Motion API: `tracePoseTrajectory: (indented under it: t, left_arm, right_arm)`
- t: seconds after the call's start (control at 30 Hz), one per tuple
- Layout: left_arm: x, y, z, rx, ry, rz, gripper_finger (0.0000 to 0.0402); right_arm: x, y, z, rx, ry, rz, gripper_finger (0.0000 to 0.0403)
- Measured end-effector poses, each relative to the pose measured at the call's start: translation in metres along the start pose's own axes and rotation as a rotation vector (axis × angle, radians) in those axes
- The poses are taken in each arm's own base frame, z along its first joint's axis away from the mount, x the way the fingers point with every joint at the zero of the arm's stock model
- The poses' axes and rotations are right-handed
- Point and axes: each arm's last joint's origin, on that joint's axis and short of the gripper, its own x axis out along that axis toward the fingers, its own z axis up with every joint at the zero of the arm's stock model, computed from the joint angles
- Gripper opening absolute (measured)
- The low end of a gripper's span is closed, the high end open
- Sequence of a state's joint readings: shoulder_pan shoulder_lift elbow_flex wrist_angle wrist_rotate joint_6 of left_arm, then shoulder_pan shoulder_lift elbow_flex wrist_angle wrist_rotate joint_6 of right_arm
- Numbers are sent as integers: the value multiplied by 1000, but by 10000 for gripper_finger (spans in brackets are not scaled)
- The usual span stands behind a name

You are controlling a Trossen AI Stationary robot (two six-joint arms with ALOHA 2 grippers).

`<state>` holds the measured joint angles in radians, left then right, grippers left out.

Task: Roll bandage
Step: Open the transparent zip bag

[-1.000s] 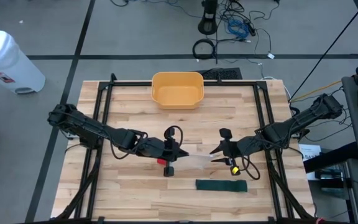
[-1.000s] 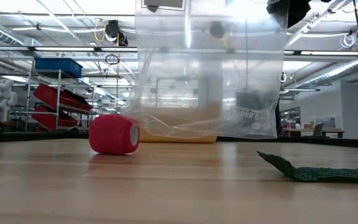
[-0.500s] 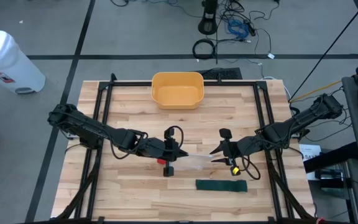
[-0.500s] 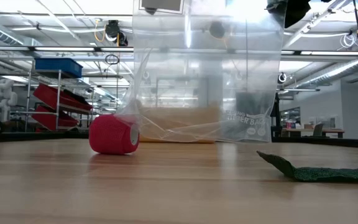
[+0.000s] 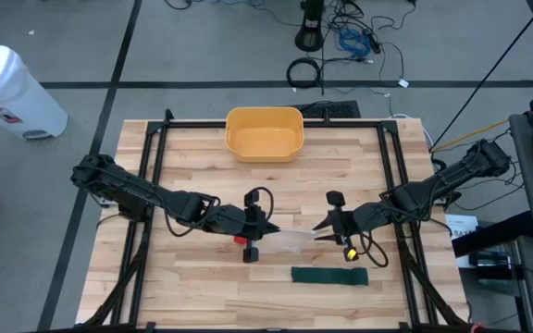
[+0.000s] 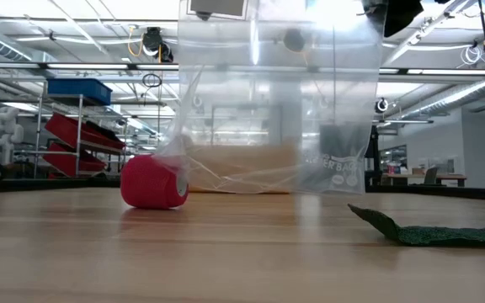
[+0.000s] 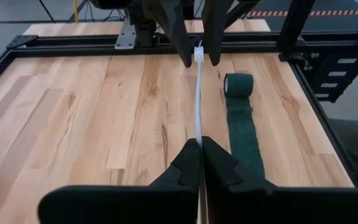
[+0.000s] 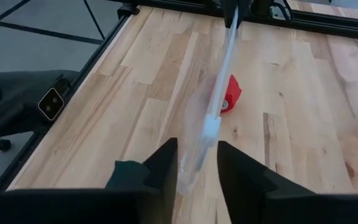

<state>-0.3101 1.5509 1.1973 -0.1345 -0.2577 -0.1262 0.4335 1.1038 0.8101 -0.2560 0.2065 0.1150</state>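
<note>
L hand (image 5: pixel 268 225): pressed together, pinching clear plastic bag (image 6: pixel 276 101) edge | R hand (image 5: pixel 323 228): spread astride bag's other end | red bandage roll (image 6: pixel 154 181): on worktop (image 5: pixel 192 166) beneath bag | green bandage (image 5: pixel 329 276): unrolled, nearby

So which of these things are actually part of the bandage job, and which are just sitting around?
Part of the job:
- clear plastic bag, held up between both grippers
- red bandage roll
- green bandage, partly unrolled
- left gripper
- right gripper

Just lying about:
- yellow bin
- white container on the floor
</note>
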Motion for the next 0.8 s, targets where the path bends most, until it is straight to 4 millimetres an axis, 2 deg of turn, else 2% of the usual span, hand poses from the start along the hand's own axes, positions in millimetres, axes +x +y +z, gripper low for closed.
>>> tracePoseTrajectory:
  t: [0.4,0.8]
  left_arm:
    - [0,0,-1,-20,14,1,12]
    - [0,-2,1,-27,-5,-48,20]
  right_arm:
    - [0,0,0,-16,3,0,5]
    - [0,0,0,-40,4,1,1]
